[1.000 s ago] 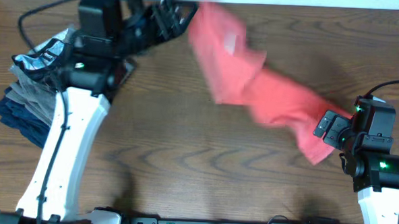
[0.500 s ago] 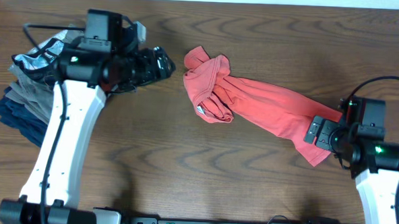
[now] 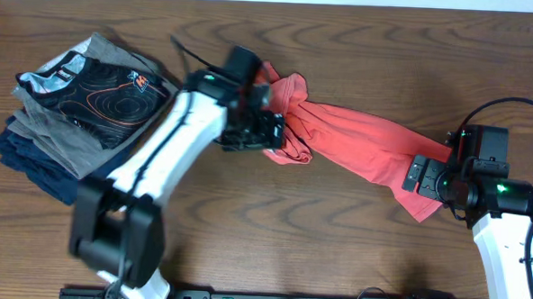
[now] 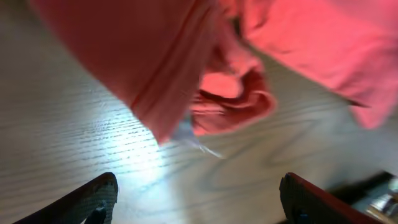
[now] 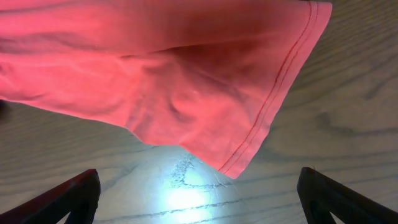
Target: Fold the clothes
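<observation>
The clothes, a coral-red T-shirt [image 3: 357, 140], lie crumpled in a long band across the table, bunched at the left end and stretching down to the right. My left gripper [image 3: 265, 131] hovers at the bunched end. In the left wrist view it [image 4: 198, 200] is open over bare wood, with the shirt's folds [image 4: 230, 93] just ahead of the fingertips. My right gripper [image 3: 425, 178] sits at the shirt's lower right end. Its wrist view shows it [image 5: 199, 199] open too, with a stitched hem [image 5: 267, 112] ahead and nothing between the fingers.
A pile of grey and navy garments [image 3: 74, 110] lies at the far left of the wooden table [image 3: 245, 230]. A black cable [image 3: 190, 51] runs behind the left arm. The right arm's base stands at the lower right.
The shirt, airborne and blurred a second ago, has dropped onto the table. My left arm swung from the back left over to its bunched end. The right arm barely moved.
</observation>
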Available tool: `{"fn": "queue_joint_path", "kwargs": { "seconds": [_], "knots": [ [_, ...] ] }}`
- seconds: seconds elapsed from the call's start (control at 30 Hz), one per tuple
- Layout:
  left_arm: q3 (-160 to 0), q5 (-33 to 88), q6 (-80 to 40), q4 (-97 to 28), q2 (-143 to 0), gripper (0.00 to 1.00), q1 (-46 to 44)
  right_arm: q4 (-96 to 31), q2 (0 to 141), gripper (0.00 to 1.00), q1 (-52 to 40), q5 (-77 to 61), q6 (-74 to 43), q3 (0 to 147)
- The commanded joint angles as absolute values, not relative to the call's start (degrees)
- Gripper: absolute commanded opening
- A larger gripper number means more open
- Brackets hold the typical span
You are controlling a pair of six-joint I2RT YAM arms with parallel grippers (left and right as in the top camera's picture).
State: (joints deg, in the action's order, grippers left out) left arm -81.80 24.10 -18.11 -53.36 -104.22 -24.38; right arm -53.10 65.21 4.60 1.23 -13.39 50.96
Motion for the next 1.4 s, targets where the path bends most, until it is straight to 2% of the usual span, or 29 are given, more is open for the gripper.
{"fn": "queue_joint_path", "kwargs": {
  "seconds": [0.0, 0.07, 0.1, 0.13, 0.2, 0.5, 0.53, 0.57, 0.6, 0.67, 0.7, 0.83, 1.07, 1.23, 1.37],
  "knots": [
    [-81.0, 15.6, -22.4, -52.8, -107.9, 0.85, -25.8, -53.2, 65.2, 0.99, 5.1, 1.0, -12.8, 51.5],
    [-81.0, 14.3, -22.9, -50.5, -109.6, 0.81, -26.2, -53.2, 65.2, 0.99, 5.1, 1.0, -12.8, 51.5],
    [-81.0, 14.3, -22.9, -49.1, -109.9, 0.72, -26.2, -53.2, 65.2, 0.99, 5.1, 1.0, -12.8, 51.5],
    [-81.0, 14.2, -22.8, -47.2, -110.1, 0.46, -26.1, -53.1, 65.2, 0.99, 5.1, 1.0, -12.8, 51.5],
    [-81.5, 13.3, -22.8, -44.6, -109.8, 0.06, -25.2, -53.2, 65.2, 0.99, 5.1, 1.0, -12.8, 51.5],
    [-95.7, -1.5, -22.8, -55.8, -101.4, 0.06, -13.1, -52.7, 65.3, 0.99, 5.1, -1.4, -12.5, 51.5],
    [-96.8, -1.5, -22.8, -56.0, -99.9, 0.06, -11.0, -52.3, 65.5, 0.99, 5.1, -2.2, -12.5, 51.5],
    [-97.3, -1.5, -22.9, -56.0, -98.7, 0.17, -9.4, -52.0, 65.7, 0.99, 5.1, -2.9, -12.5, 51.5],
    [-97.4, -1.3, -23.2, -55.9, -97.3, 0.45, -7.7, -51.6, 65.9, 0.99, 5.1, -3.7, -12.0, 51.5],
    [-97.4, 1.0, -23.2, -57.0, -95.7, 0.81, -5.2, -51.2, 66.5, 0.99, 5.1, -4.8, -11.5, 51.5],
    [-97.4, 2.1, -23.2, -58.3, -95.4, 0.88, -4.5, -51.2, 66.8, 0.99, 5.1, -4.8, -11.5, 51.5],
    [-96.4, 4.8, -23.2, -63.4, -95.9, 0.9, -4.2, -51.0, 68.3, 0.99, 5.0, -6.2, -10.7, 51.5],
    [-89.3, 8.6, -23.0, -65.5, -96.7, 0.9, -7.7, -50.1, 72.3, 0.99, 2.2, -20.3, -1.8, 51.5],
    [-83.7, 8.4, -23.0, -65.5, -96.9, 0.91, -8.6, -45.5, 78.3, 0.99, -3.6, -19.2, -1.6, 51.5],
    [-81.6, 8.4, -23.0, -65.5, -96.9, 0.9, -8.6, -38.5, 84.6, 0.99, -8.4, -13.1, -1.6, 51.5]
  ]
}}
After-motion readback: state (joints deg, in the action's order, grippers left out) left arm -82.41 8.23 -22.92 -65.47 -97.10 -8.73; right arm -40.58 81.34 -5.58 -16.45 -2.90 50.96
